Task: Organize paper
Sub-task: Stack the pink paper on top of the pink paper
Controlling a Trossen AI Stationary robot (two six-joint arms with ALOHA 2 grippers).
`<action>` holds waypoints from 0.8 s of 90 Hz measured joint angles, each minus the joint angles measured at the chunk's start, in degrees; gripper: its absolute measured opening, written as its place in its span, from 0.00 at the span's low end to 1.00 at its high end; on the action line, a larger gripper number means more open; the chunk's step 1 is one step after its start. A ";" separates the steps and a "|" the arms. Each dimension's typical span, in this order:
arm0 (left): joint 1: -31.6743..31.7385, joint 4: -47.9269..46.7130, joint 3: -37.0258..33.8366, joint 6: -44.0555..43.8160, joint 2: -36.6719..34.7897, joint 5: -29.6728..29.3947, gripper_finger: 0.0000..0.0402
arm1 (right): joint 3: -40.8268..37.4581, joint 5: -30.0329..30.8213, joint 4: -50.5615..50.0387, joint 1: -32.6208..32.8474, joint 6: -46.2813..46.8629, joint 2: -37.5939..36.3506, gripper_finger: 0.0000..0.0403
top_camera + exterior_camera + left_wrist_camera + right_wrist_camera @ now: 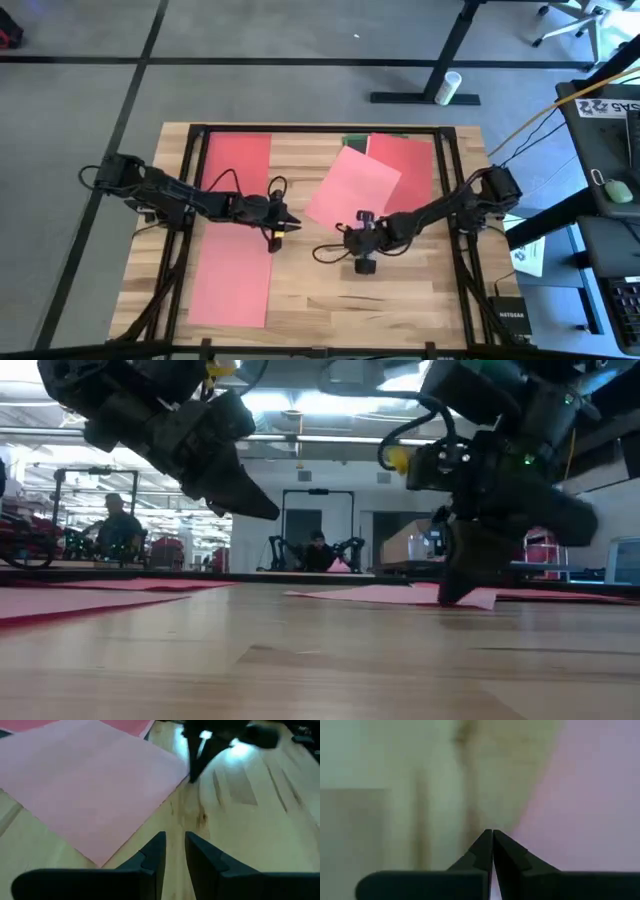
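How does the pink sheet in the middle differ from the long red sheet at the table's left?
The pink sheet is paler and lies turned at an angle; the long red sheet is deeper in colour and lies square to the table edge. The pink sheet overlaps another red sheet; the long red one lies end to end with another. Both lie flat.

The light wooden plank bench (330, 290) with its black frame carries flat sheets of coloured paper: two long red rectangular sheets lie end to end along the left side, one farther back (236, 160) and one nearer the front (232, 283); a tilted pink sheet (350, 186) overlaps a red sheet (412, 170), with a dark green sheet's edge (354, 142) showing behind them
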 joint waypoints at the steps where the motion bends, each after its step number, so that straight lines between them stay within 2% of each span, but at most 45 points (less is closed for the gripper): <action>1: 0.00 -0.04 0.03 0.00 0.20 0.01 0.14 | 0.03 -0.41 0.29 -0.01 -0.17 0.17 0.00; 10: 0.00 1.25 0.07 -0.11 3.29 0.00 0.14 | 0.20 -2.00 1.32 -0.08 -0.56 1.23 0.00; 28: 0.00 5.49 1.73 0.48 9.50 0.01 0.14 | 1.48 -0.23 1.19 1.02 -2.79 0.61 0.00; 52: 0.00 5.83 6.19 5.96 11.63 -0.79 0.14 | 2.45 15.12 0.01 0.23 -2.69 -0.03 0.00; 64: 0.59 5.07 6.71 7.53 11.68 -3.25 0.14 | 1.34 15.39 0.19 -2.72 0.30 0.12 0.00; 72: 1.40 3.81 6.69 7.37 11.68 -5.03 0.14 | 0.11 13.09 0.88 -4.07 0.73 0.12 0.00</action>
